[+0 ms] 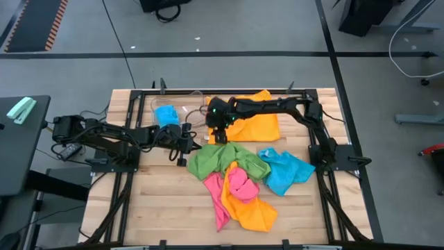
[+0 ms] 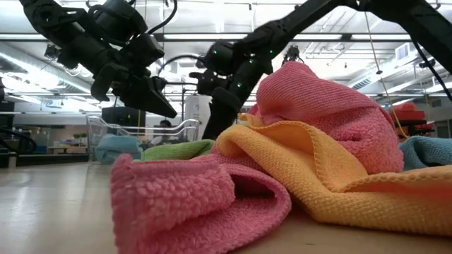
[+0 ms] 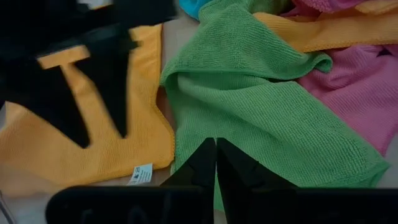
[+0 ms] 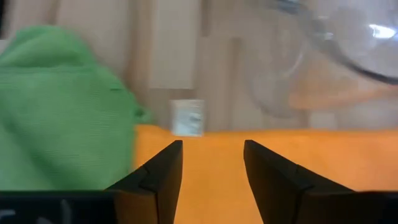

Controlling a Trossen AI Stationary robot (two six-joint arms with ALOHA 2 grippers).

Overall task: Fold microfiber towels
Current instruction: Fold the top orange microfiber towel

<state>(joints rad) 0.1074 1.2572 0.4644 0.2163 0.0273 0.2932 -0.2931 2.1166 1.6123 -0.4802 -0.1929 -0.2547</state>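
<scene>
Several microfiber towels lie on our table (image 1: 159, 208), and we go from the biggest thing down. The loose heap at the table's centre holds a green towel (image 1: 225, 161), a pink towel (image 1: 232, 186), an orange towel (image 1: 253, 212) toward 6 o'clock and a blue towel (image 1: 286, 172) toward 3 o'clock. A flat orange-yellow towel (image 1: 258, 121) sits at 12 o'clock, just beside the clear bin (image 1: 158, 105), which holds a small blue cloth (image 1: 166, 115).

We judge the green towel is the one we are going for. Our right gripper (image 4: 211, 168) hangs over the flat towel's near edge with the jaws apart and nothing between them. Our left gripper (image 3: 216, 163) hovers at 9 o'clock of the heap, its fingers pressed together and empty, just above the green towel's edge. Next we would need a fresh pinch on an edge or corner.

From above, the right arm hides part of the flat towel, so we cannot tell how many layers it has. The bin's far side is hard to make out.
</scene>
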